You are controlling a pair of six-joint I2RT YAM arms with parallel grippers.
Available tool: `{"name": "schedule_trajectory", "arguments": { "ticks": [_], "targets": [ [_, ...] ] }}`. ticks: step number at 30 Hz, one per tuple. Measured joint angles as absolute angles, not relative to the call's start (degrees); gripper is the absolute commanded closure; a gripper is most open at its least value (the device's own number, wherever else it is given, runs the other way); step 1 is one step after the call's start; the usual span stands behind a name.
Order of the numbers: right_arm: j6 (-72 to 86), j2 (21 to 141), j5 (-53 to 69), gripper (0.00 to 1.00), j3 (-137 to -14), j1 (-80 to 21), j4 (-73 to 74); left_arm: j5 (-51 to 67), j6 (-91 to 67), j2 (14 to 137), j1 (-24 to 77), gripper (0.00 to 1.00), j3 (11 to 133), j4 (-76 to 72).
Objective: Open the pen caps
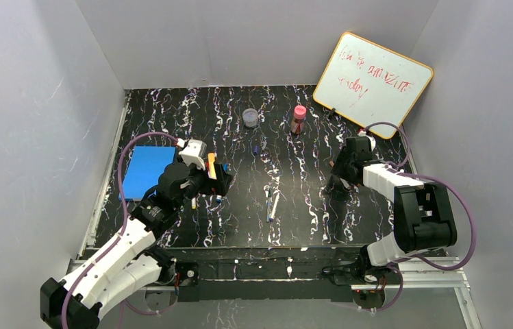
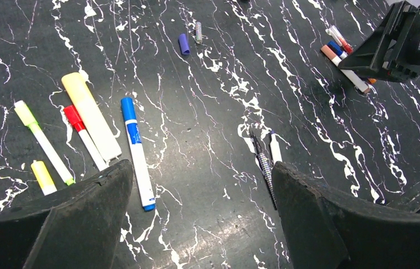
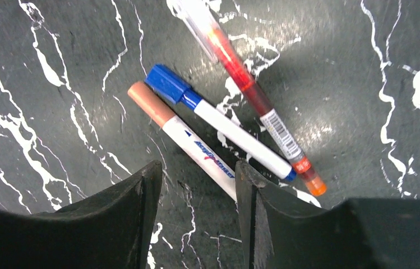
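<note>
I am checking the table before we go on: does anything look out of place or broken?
A small metal spring lies loose beside a lone purple cap. It may have come out of a pen; I cannot tell which.

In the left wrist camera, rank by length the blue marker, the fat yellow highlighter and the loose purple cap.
1. blue marker
2. yellow highlighter, shorter but fatter
3. purple cap, clearly smallest, though it lies farther away

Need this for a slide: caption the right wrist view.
Right gripper, jaws apart, poised over three pens: blue-capped marker, tan-capped marker, clear red pen.
</note>
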State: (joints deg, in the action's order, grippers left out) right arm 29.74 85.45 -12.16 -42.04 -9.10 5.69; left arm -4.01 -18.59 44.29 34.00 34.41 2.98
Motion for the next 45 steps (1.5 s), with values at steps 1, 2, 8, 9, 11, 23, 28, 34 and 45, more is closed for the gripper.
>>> {"name": "schedule_trajectory", "arguments": {
  "ticks": [1,2,8,9,11,23,28,34,45],
  "targets": [
    [30.06,85.32,-11.77,0.43,-41.71,-9.13,5.74,-3.95,-18.59,44.36,34.00,0.10,34.41,2.96],
    [30.46,85.19,-11.42,0.44,-41.39,-9.13,5.91,-3.84,-18.59,44.42,34.00,0.10,34.41,2.94],
    [32.03,84.47,-10.02,0.54,-40.58,-9.41,6.74,-3.60,-18.61,44.49,34.00,0.10,34.41,2.81],
    [32.40,84.40,-9.85,0.56,-40.58,-9.63,7.09,-3.60,-18.61,44.49,34.00,0.10,34.41,2.79],
    [32.73,84.38,-9.87,0.59,-40.58,-10.11,7.51,-3.57,-18.61,44.47,34.00,0.10,34.41,2.79],
    [30.68,88.01,-13.21,0.87,-45.28,-13.17,13.72,-3.57,-18.61,44.42,34.00,0.11,34.41,2.61],
    [29.43,90.54,-14.04,0.99,-48.36,-14.15,15.55,-3.60,-18.61,43.97,34.00,0.11,34.41,2.63],
    [28.16,85.86,-12.23,0.99,-47.77,-17.10,19.53,-4.23,-18.76,43.24,34.00,0.11,34.41,2.81],
    [26.11,51.62,13.65,0.99,-40.99,-24.97,10.24,1.98,-28.84,40.97,33.98,0.02,33.85,-6.02]
  ]
}}
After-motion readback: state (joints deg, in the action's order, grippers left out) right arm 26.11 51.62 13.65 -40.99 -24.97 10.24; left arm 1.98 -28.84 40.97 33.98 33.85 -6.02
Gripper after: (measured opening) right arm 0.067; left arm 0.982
